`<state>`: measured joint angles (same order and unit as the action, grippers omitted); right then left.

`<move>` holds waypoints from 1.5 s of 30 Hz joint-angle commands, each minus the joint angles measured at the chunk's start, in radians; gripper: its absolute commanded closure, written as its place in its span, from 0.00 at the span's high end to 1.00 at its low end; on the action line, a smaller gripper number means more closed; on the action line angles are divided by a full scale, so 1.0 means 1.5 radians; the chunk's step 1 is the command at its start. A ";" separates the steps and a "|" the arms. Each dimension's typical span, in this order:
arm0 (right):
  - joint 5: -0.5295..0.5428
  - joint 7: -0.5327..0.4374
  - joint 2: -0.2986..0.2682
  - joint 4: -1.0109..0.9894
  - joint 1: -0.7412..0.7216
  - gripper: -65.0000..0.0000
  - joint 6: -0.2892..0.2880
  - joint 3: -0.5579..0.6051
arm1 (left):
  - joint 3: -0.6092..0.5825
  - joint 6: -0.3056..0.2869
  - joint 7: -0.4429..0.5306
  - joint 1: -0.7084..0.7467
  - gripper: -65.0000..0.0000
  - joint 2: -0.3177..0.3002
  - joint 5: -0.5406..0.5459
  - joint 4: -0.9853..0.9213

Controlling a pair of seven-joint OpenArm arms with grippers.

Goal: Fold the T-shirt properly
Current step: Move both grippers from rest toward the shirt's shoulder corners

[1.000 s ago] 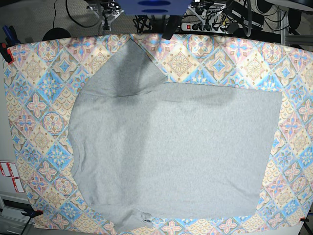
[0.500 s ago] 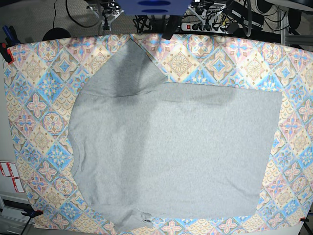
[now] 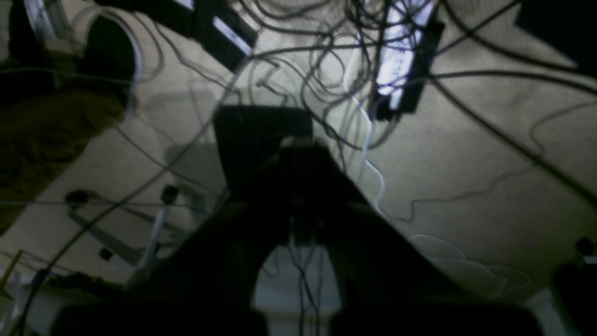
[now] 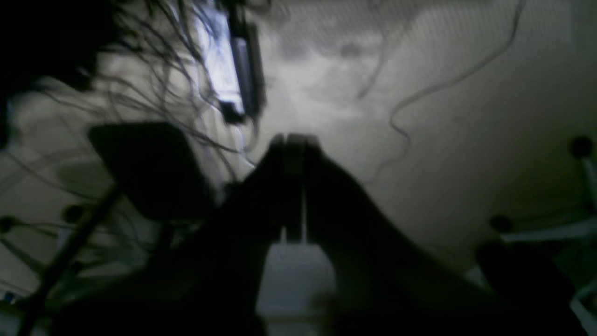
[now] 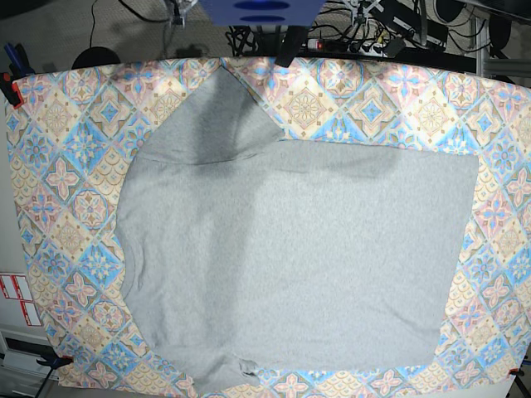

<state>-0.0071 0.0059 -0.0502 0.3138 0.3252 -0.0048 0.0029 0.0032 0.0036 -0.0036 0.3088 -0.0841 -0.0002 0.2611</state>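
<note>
1. The T-shirt (image 5: 290,257) lies spread flat on the table, its plain grey side up, covering most of the middle of the surface in the base view.
2. One short sleeve (image 5: 220,116) points toward the far edge of the table; the other sleeve (image 5: 211,373) lies at the near edge, with a small crumple of cloth beside it.
3. The straight hem (image 5: 460,249) runs along the right of the base view, and the neckline curve sits at the left.
4. The table is covered by a tablecloth (image 5: 66,141) with a diamond pattern in pastel blue, pink and cream; it shows on all sides of the shirt.
5. Small red clamps (image 5: 10,86) pin the cloth at the left corners.
6. Neither arm is over the table in the base view; both wrist cameras look away from the shirt toward the floor.
7. The left end effector (image 3: 298,144) has its jaws together and holds nothing; beyond its tip lies a pale carpeted floor (image 3: 489,154) with a tangle of dark cables (image 3: 308,56) and a power strip (image 3: 399,56).
8. The right end effector (image 4: 294,140) is also closed and empty; past it the same pale floor shows, blurred, with a loose cable (image 4: 419,107) to its right.
</note>
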 commanded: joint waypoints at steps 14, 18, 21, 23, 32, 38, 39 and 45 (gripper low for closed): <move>0.004 -0.012 -0.080 0.259 0.185 0.00 0.004 -0.008 | -0.001 0.001 -0.001 0.256 0.00 -0.053 0.005 0.387; 0.005 -0.012 -0.099 0.346 0.248 0.00 0.004 -0.009 | 0.003 0.001 -0.001 0.335 0.00 -0.061 0.005 0.512; 0.006 -0.012 -0.104 0.413 0.290 0.00 0.004 -0.021 | 0.003 0.001 -0.001 0.388 0.00 -0.071 0.005 0.600; 0.006 -0.012 -0.104 0.457 0.317 0.00 0.004 -0.062 | 0.004 0.002 -0.001 0.413 0.00 -0.071 0.005 0.651; 0.005 0.043 -0.103 0.736 0.421 0.00 0.004 -0.136 | 0.064 0.002 -0.001 0.519 0.00 -0.070 0.005 0.892; 0.005 0.126 -0.103 0.907 0.428 0.00 0.004 -0.136 | 0.076 0.002 -0.002 0.543 0.00 -0.071 0.006 1.017; 0.005 0.146 -0.103 0.931 0.428 0.00 0.004 -0.136 | 0.076 0.002 -0.002 0.543 0.00 -0.071 0.006 1.034; 0.005 0.244 -0.101 1.029 0.378 0.00 0.004 -0.131 | 0.086 0.002 -0.082 0.504 0.00 -0.069 0.035 1.091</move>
<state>0.0040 0.4065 -0.1913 1.8313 0.8959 -0.0071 -0.1894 0.1265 -0.0010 -0.1501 1.0599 -0.1848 0.0547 1.8782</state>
